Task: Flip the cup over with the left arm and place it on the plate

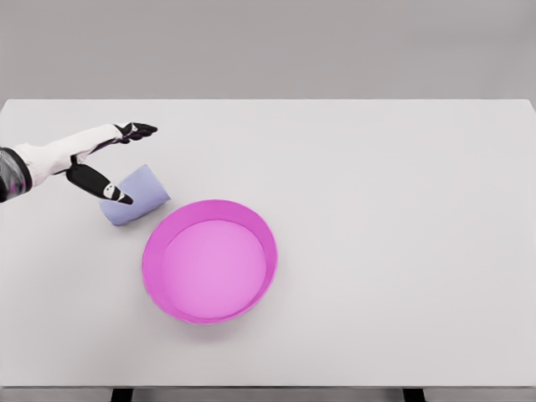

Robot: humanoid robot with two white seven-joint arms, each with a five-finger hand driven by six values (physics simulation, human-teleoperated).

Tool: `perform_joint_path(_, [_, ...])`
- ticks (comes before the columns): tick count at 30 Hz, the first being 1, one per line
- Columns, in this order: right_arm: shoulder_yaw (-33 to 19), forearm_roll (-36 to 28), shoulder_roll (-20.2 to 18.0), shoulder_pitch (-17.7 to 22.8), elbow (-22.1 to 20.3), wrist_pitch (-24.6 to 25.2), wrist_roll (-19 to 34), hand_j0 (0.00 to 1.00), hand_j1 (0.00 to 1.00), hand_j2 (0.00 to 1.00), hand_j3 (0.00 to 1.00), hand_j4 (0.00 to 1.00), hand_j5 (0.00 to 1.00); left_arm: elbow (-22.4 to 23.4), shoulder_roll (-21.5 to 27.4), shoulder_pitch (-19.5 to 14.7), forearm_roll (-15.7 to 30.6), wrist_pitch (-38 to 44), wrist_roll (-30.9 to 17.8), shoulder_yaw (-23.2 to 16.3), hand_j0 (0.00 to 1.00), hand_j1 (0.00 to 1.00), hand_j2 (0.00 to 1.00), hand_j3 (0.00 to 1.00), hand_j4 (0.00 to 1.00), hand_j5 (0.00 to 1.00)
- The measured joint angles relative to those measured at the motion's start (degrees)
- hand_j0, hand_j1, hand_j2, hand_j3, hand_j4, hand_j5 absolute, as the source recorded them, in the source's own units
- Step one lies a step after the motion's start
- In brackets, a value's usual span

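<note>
While the left arm reaches in from the left edge of the head view, its left hand point(107, 163) hangs over the far-left part of the white counter point(402, 209) with the fingers spread apart and closed on nothing. The upper fingers point(138, 130) stretch out to the right, well above the cup, and the dark thumb point(102, 184) angles down and to the right so that its pale tip lies against the cup's left part in this view — whether it truly touches the cup or only overlaps it from above cannot be told.

The cup point(138, 194) is pale lavender-blue and lies on its side on the counter, not upright. Its long axis runs on a slant, with one end pointing to the far right and the other to the near left. Which end is the mouth is hard to make out from this angle.

The plate point(209, 261) is bright magenta, round, with a raised rim that makes it look more like a shallow bowl. It stands to the right of the cup and nearer to the camera, left of the counter's middle. The cup is just beside the plate's far-left rim, with a narrow strip of counter showing between them — the two do not touch. The plate holds nothing.

A plain grey wall runs behind the counter's far edge. The right arm does not show in the view.
</note>
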Motion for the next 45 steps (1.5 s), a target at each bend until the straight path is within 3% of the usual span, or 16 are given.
perform_joint_path(2, [0.0, 0.0, 0.0, 0.0, 0.0, 0.0, 0.0, 1.00, 1.00, 1.00, 1.00, 1.00, 1.00, 0.0, -0.3, 2.0, -0.5, 0.2, -0.2, 1.0, 1.00, 1.00, 1.00, 1.00, 1.00, 1.00])
perform_joint_path(6, [0.0, 0.0, 0.0, 0.0, 0.0, 0.0, 0.0, 1.00, 1.00, 1.00, 1.00, 1.00, 1.00, 0.0, -0.6, 9.0, -0.9, 0.2, -0.5, 6.5, 1.00, 1.00, 1.00, 1.00, 1.00, 1.00])
perform_joint_path(12, [0.0, 0.0, 0.0, 0.0, 0.0, 0.0, 0.0, 1.00, 1.00, 1.00, 1.00, 1.00, 1.00, 0.0, -0.7, 10.0, -1.0, 0.1, -0.5, 11.6, 1.00, 1.00, 1.00, 1.00, 1.00, 1.00])
perform_joint_path(15, [0.0, 0.0, 0.0, 0.0, 0.0, 0.0, 0.0, 1.00, 1.00, 1.00, 1.00, 1.00, 1.00, 0.0, -1.8, 13.2, 1.5, -0.3, 0.0, 13.3, 1.00, 1.00, 1.00, 1.00, 1.00, 1.00])
perform_joint_path(24, [0.0, 0.0, 0.0, 0.0, 0.0, 0.0, 0.0, 1.00, 1.00, 1.00, 1.00, 1.00, 1.00, 2.0, -4.3, 14.9, 3.6, -0.6, 0.1, 16.2, 1.00, 1.00, 1.00, 1.00, 1.00, 1.00])
perform_joint_path(45, [0.0, 0.0, 0.0, 0.0, 0.0, 0.0, 0.0, 1.00, 1.00, 1.00, 1.00, 1.00, 1.00, 9.0, -7.7, 15.2, 3.0, -0.3, -0.5, 16.3, 1.00, 1.00, 1.00, 1.00, 1.00, 1.00])
